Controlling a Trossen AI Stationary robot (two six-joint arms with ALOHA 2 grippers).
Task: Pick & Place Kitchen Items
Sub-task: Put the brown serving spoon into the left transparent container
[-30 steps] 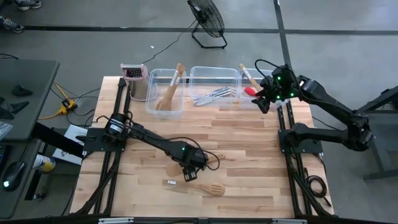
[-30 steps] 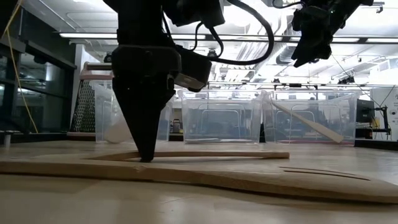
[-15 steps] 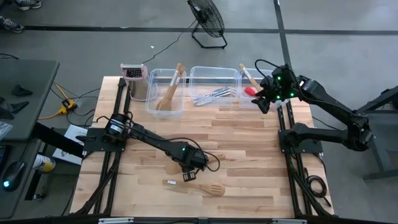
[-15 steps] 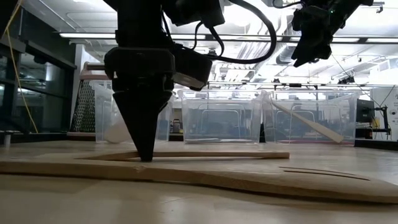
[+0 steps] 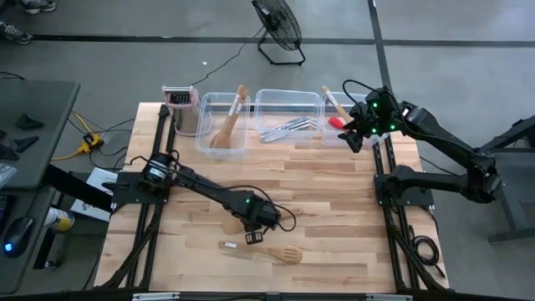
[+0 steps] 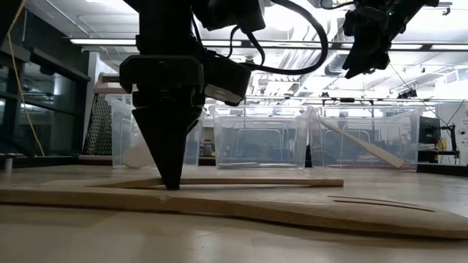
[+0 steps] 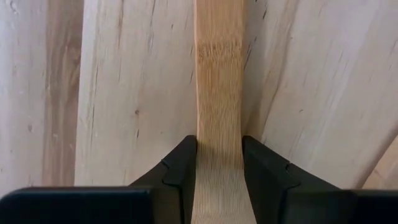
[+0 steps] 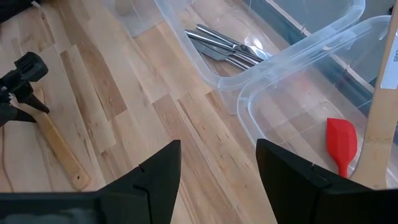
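Both left gripper (image 7: 219, 163) fingers clamp a wooden spoon (image 7: 217, 93), bowl in view.

You are looking at a lab or workshop, not a home kitchen. The butcher-block table (image 5: 334, 192) stands on a bare grey concrete floor (image 5: 100, 58) with a floor fan (image 5: 278, 28) and a yellow cable (image 5: 84, 142) beside it. Behind the table, long ceiling strip lights (image 6: 102, 42) run over glass partitions (image 6: 18, 109).

A grey concrete floor (image 5: 100, 67) is seen around the wooden table (image 5: 334, 192); a black fan (image 5: 278, 29) is parked behind, ceiling strip lights (image 6: 110, 42) are lit.
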